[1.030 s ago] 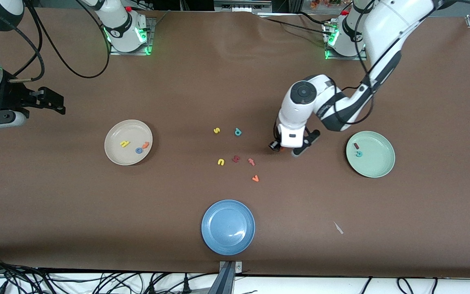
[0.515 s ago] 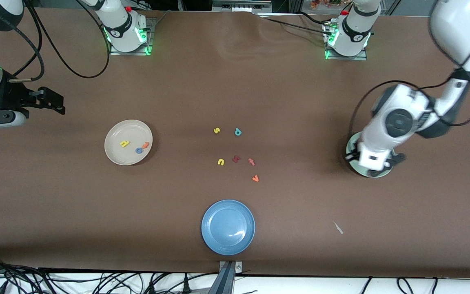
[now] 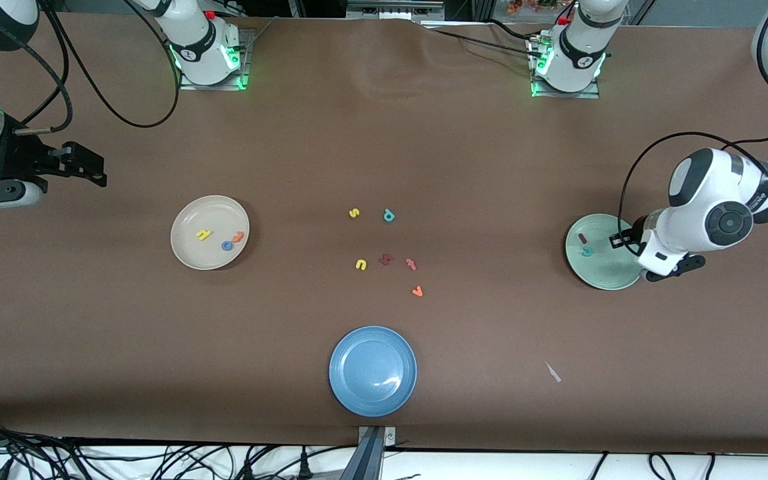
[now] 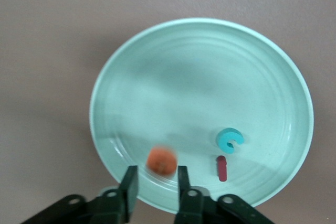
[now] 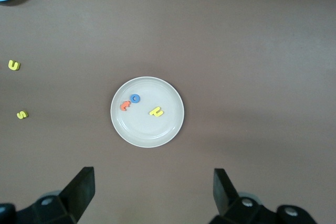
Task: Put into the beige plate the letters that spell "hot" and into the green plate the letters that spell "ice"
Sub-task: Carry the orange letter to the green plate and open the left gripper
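The green plate (image 4: 157,66) sits toward the left arm's end of the worktop (image 3: 491,167). In it lie a teal c (image 4: 229,140) and, just beside it, a dark red i (image 4: 222,168). An orange letter (image 4: 161,161), blurred in the left wrist view, shows over the plate's floor near its rim, apart from the other two. The left gripper (image 4: 155,182) hangs over that rim, its fingers (image 4: 128,182) parted and released, with the orange letter just past their tips and not between them.

The beige plate (image 3: 191,217) sits toward the right arm's end and holds a yellow h (image 3: 205,235), a blue o (image 3: 227,246) and an orange t (image 3: 239,236), the o and t almost touching.

Between the two plates, six loose letters (image 3: 386,259) lie scattered mid-worktop. A blue plate (image 3: 357,353) sits nearer the front camera.

The right gripper (image 5: 152,182) waits high over the worktop at the right arm's end, its fingers spread wide and holding nothing.
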You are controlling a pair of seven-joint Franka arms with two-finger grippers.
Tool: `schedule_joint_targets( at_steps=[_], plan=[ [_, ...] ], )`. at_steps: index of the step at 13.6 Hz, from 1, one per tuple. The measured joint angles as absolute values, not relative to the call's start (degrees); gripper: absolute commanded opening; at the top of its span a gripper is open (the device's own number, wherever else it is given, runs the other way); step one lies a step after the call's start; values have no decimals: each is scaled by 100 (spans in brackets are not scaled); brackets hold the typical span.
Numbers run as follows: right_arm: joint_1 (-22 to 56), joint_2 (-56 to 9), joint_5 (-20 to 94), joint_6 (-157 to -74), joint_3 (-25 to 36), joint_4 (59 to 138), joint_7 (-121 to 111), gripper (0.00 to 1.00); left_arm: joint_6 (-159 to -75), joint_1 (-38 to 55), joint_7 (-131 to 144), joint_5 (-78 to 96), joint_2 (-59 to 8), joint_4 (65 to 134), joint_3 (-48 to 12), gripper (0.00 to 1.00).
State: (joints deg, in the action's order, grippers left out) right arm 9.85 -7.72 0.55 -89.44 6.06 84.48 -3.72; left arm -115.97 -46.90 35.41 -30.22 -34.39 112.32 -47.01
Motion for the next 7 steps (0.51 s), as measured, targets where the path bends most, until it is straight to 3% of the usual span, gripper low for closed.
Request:
schedule_joint_targets(
  at_steps=[3,7],
  plan=[
    [985,-772,55,-8929,606,8448,-374,100,-11447,-4655,3541,-3022,-3438,10906,-4927,100],
    [985,-776,56,-8920,606,8448,-374,100,-10275,-4351,3541,-2855,-3371,9417,-5522,100]
  ],
)
